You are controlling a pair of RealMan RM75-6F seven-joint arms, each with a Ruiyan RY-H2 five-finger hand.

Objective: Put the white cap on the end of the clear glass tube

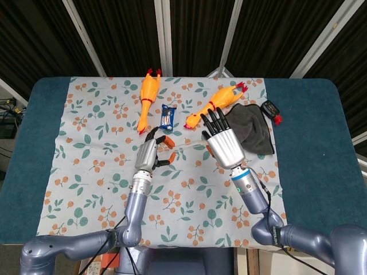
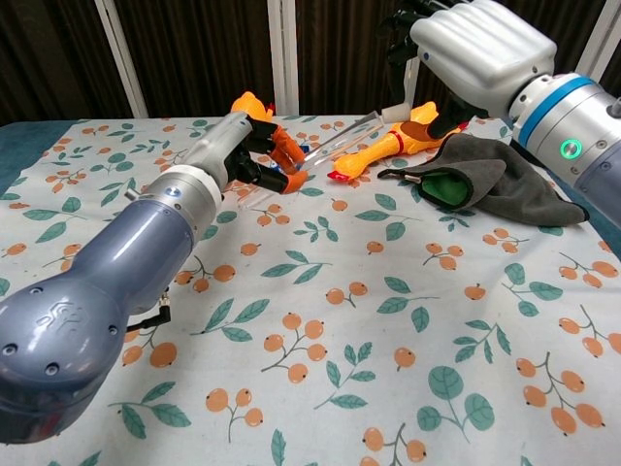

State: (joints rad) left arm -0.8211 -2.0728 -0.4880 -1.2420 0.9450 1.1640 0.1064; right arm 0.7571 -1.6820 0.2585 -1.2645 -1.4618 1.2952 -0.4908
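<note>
My left hand [image 1: 150, 153] [image 2: 245, 148] grips the clear glass tube [image 1: 184, 142] [image 2: 335, 142], which slants up and away towards my right hand. My right hand [image 1: 222, 140] [image 2: 473, 47] hovers above the table with its fingers pointing away. In the chest view it pinches a small white cap [image 2: 394, 103] below its fingertips, just above and right of the tube's free end. The head view hides the cap under the right hand. Cap and tube look to be touching.
Two orange rubber chickens [image 1: 147, 100] [image 1: 217, 103] lie at the back of the floral cloth [image 1: 86, 149], with a blue packet [image 1: 167, 116] between them. A grey cloth [image 1: 252, 127] [image 2: 485, 180] lies right of my right hand, and a small black object [image 1: 269, 109] beyond it.
</note>
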